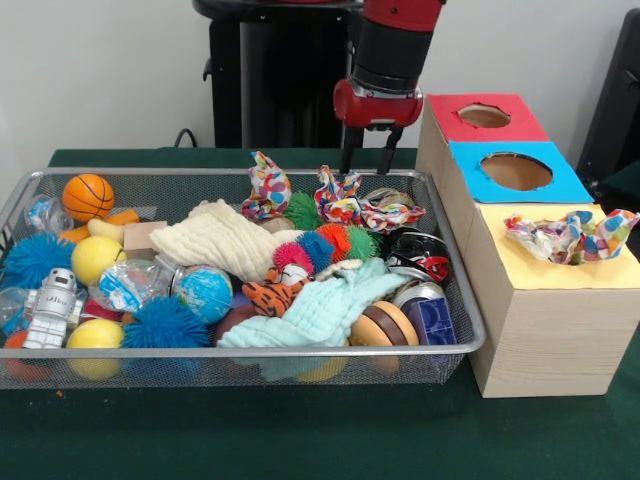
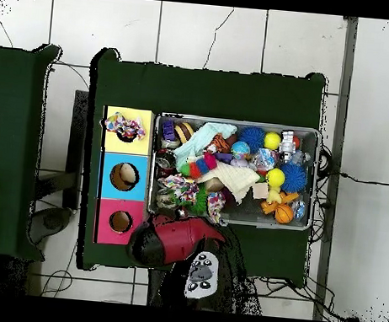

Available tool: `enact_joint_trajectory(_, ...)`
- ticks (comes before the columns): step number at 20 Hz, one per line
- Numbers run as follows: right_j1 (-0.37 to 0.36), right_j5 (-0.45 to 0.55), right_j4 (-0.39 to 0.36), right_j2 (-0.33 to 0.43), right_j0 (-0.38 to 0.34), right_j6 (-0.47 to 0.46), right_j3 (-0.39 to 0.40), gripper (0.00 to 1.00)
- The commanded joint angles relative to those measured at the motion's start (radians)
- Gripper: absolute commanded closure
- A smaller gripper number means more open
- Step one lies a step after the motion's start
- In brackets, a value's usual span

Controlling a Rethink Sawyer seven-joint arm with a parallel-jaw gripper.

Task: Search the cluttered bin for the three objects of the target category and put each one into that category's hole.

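Bin: cluttered bin (image 1: 20, 190) of wire mesh sits on the green surface (image 1: 300, 440), packed with balls, toys and cloths.
Left rag: printed rag (image 1: 267, 187) stands crumpled at the bin's far rim, beside the cream cloth (image 1: 215, 238). Looks light and limp; its raised peak seems the best place to pinch.
Middle rag: second printed rag (image 1: 352, 203) lies bunched along the far rim, just below the end effector. Soft, likely to drape and snag on neighbours; I would take a top fold, not an edge.
End effector: end effector (image 1: 368, 150) hangs above the far rim, fingers apart and holding nothing.
Right rag: third printed rag (image 1: 570, 236) rests over the yellow-topped hole (image 1: 572, 256), seemingly not fully dropped through.
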Motion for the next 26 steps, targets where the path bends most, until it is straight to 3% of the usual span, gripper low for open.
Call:
enact_joint_trajectory(1, 0.059, -0.075, -0.038, -0.054, 0.006, 0.131, -0.09, 0.0)
enact_joint_trajectory(7, -0.054, -0.055, -0.053, -0.025, -0.038, 0.078, -0.073, 0.0)
enact_joint_trajectory(9, -0.045, -0.112, -0.076, -0.038, -0.033, 0.085, -0.079, 0.0)
enact_joint_trajectory(15, 0.045, -0.332, -0.1, -0.042, -0.051, 0.121, -0.112, 0.0)
enact_joint_trajectory(18, 0.053, -0.373, -0.104, -0.024, -0.067, 0.118, -0.108, 0.0)
enact_joint_trajectory(24, 0.176, -0.478, -0.044, -0.04, -0.056, 0.122, -0.156, 0.0)
enact_joint_trajectory(26, 0.214, -0.458, -0.029, -0.04, -0.057, 0.117, -0.178, 0.0)
